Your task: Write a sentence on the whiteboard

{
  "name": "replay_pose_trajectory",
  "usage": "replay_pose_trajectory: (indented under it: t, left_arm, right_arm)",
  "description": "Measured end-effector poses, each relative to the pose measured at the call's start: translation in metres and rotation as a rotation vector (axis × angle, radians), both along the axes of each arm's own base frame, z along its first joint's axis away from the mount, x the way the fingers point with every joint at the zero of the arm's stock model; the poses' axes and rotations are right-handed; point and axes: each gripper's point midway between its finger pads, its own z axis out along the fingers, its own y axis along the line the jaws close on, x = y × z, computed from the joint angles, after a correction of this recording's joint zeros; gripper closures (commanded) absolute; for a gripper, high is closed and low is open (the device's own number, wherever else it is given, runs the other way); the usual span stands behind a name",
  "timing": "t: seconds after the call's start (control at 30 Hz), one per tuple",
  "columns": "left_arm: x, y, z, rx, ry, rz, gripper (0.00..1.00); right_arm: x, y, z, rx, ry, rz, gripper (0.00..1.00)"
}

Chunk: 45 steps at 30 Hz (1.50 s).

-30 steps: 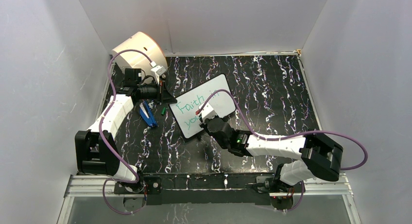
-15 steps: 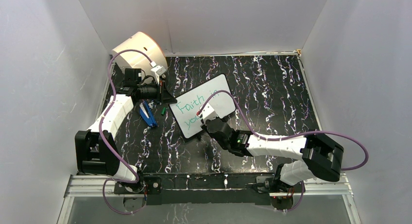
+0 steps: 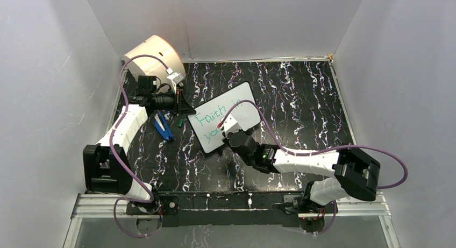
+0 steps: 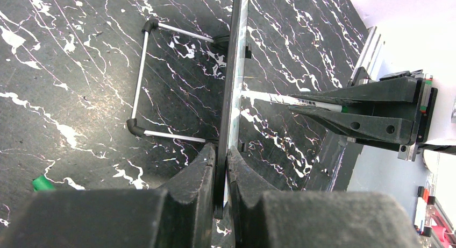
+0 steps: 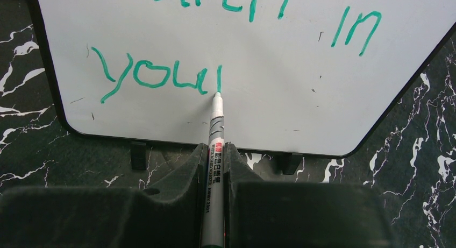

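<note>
- The step in hand looks like lettering the second line. The right claw is clamped narrow on the marker. The marker's tip touches the whiteboard at the foot of a short upright stroke just after "you".
- To do it well, I judge the tip needs light, even pressure, with strokes that follow the slant of the sentence. New letters should sit toward 3 o'clock, where bare board remains below "in".
- The push on the marker should be gentle: the board stands on thin wire feet and might tip backward.
- The left claw is pinched tight on the board's black frame, seen edge-on at 12 o'clock from it, and this steadies the board.
- From the right claw, the board lies at 12 o'clock, touching the marker tip.
- In the top view the board stands near the middle of the counter, with the left claw at its 9 o'clock corner.
</note>
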Motion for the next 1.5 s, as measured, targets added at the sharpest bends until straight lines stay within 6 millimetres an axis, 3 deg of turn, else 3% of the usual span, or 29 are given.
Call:
replay_pose_trajectory:
  t: [1.5]
  left_arm:
    - [0.0,-0.002,0.0,-0.002,0.015,-0.005,1.0]
  right_arm:
    - [0.022,-0.002,0.016,0.045,-0.045,-0.017,1.0]
